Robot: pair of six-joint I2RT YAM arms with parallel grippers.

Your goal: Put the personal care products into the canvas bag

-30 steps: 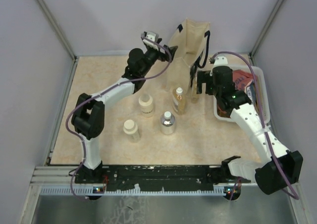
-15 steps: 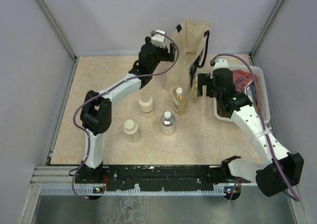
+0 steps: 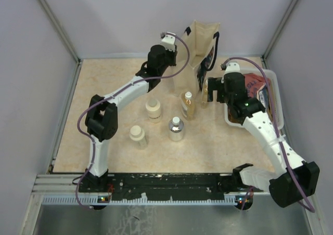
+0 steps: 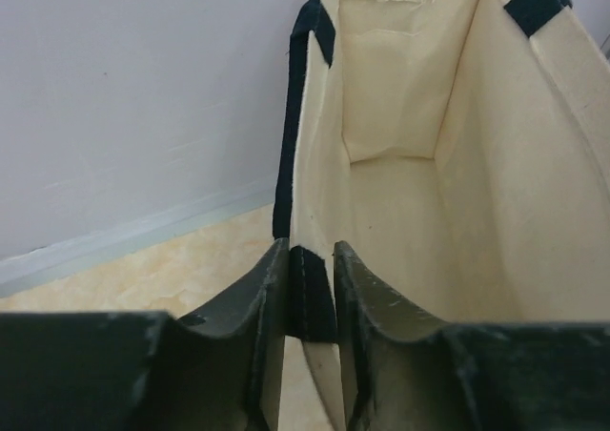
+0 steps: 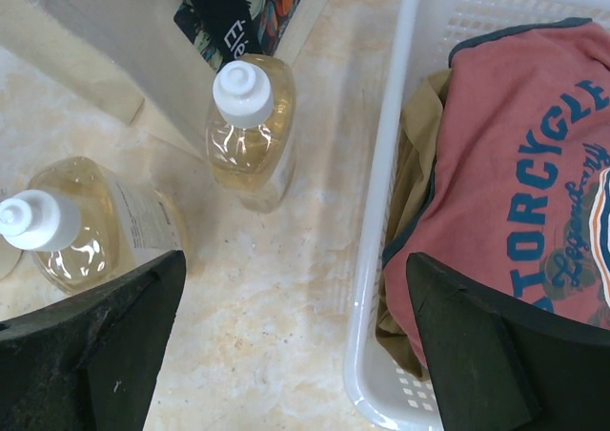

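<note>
The canvas bag (image 3: 204,40) stands open at the back of the table, and its cream inside (image 4: 419,193) fills the right half of the left wrist view. My left gripper (image 4: 311,271) is shut on the bag's left rim, right on the dark strap (image 4: 311,302); from above it (image 3: 179,49) sits at the bag's left side. My right gripper (image 5: 295,259) hangs open over bare table between an amber bottle (image 5: 250,131) and the tub. A second amber bottle (image 5: 76,226) stands to its left. Two cream jars (image 3: 153,109) (image 3: 137,135) and a round clear bottle (image 3: 176,129) stand mid-table.
A white plastic tub (image 5: 381,259) holding a red shirt (image 5: 515,183) sits at the right, close beside my right gripper. The same tub (image 3: 279,102) reaches almost to the right wall. Grey walls close in the table at the back and on both sides.
My left gripper has moved down to the bag's rim and shut on its strap edge. The right arm and the products have stayed put.
</note>
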